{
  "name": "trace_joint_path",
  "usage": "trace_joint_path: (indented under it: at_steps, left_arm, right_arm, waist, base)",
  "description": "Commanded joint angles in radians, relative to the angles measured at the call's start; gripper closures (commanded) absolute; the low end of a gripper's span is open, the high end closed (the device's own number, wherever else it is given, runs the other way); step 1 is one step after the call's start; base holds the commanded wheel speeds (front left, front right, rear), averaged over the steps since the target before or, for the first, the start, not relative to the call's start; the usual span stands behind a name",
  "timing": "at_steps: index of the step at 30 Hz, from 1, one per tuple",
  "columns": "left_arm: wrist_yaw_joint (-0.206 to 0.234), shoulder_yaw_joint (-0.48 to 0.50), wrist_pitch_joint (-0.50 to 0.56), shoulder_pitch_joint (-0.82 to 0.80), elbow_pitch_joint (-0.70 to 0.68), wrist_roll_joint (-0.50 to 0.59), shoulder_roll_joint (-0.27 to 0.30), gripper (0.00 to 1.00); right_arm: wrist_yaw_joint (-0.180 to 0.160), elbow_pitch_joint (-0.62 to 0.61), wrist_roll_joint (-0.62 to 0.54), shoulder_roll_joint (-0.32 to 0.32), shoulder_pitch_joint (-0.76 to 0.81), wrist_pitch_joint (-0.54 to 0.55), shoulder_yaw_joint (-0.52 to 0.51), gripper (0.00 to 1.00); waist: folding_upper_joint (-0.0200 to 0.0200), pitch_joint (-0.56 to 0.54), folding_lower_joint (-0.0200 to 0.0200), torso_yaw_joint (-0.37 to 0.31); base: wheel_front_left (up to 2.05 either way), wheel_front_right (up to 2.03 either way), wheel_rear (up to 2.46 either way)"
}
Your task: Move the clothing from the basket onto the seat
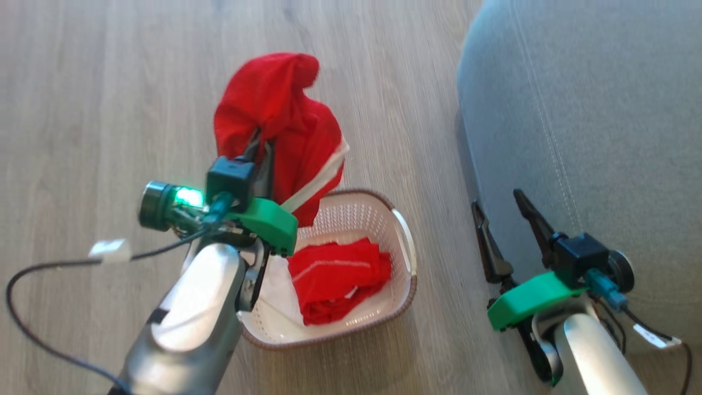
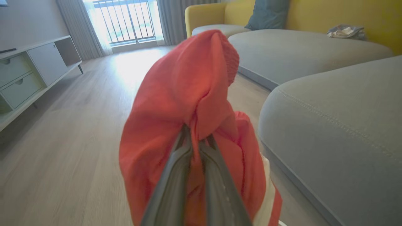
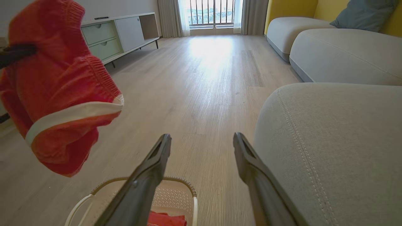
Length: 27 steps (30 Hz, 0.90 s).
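My left gripper [image 1: 262, 144] is shut on a red knit garment with a white band [image 1: 285, 131], which hangs lifted above the cream basket [image 1: 403, 258]. In the left wrist view the two fingers pinch a fold of that red garment [image 2: 185, 103]. From the right wrist it dangles at the left, the red garment [image 3: 59, 91] clear of the basket [image 3: 172, 196]. Another red piece of clothing [image 1: 337, 277] lies folded inside the basket. My right gripper [image 1: 498, 204] stands open and empty at the edge of the grey seat [image 1: 598, 120], right of the basket.
Wood floor surrounds the basket. A dark cable [image 1: 33, 307] trails from my left arm. Further off stand a pale low cabinet [image 3: 122, 34], more grey sofa cushions [image 2: 301, 53] with a yellow back, and a teal pillow [image 2: 267, 14].
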Motion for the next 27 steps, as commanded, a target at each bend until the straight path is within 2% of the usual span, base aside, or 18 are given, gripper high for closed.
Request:
trace_joint_path:
  at_steps: [1, 9, 15, 20, 27]
  left_arm:
    - [-0.008, 0.052, -0.012, -0.014, -0.063, 0.014, 0.010, 1.00]
    - [-0.060, 0.194, -0.012, 0.080, -0.328, 0.044, -0.023, 1.00]
    - [-0.095, 0.284, -0.012, 0.105, -0.528, 0.003, -0.035, 1.00]
    - [-0.090, 0.290, -0.012, 0.097, -0.678, -0.051, -0.036, 1.00]
    - [-0.121, 0.199, -0.012, 0.097, -0.743, -0.085, -0.036, 1.00]
  right_arm:
    - [0.007, -0.037, 0.007, -0.001, -0.002, 0.000, 0.027, 0.00]
    - [0.007, -0.060, 0.021, -0.001, 0.035, 0.000, 0.028, 0.00]
    - [0.007, -0.077, 0.028, -0.001, 0.050, 0.000, 0.039, 0.00]
    - [0.007, -0.086, 0.028, -0.001, 0.057, 0.000, 0.042, 0.00]
    - [0.007, -0.093, 0.027, -0.005, 0.066, 0.000, 0.040, 0.00]
  waist:
    - [-0.0001, -0.033, 0.0001, 0.018]
    - [-0.0001, -0.088, 0.0001, 0.037]
    - [-0.0001, -0.103, 0.0001, 0.043]
    - [-0.0001, -0.106, 0.0001, 0.049]
    - [-0.0001, -0.106, 0.0001, 0.058]
  base:
    - [0.00, 0.00, 0.00]
    - [0.00, 0.00, 0.00]
    - [0.00, 0.00, 0.00]
    - [0.00, 0.00, 0.00]
    - [0.00, 0.00, 0.00]
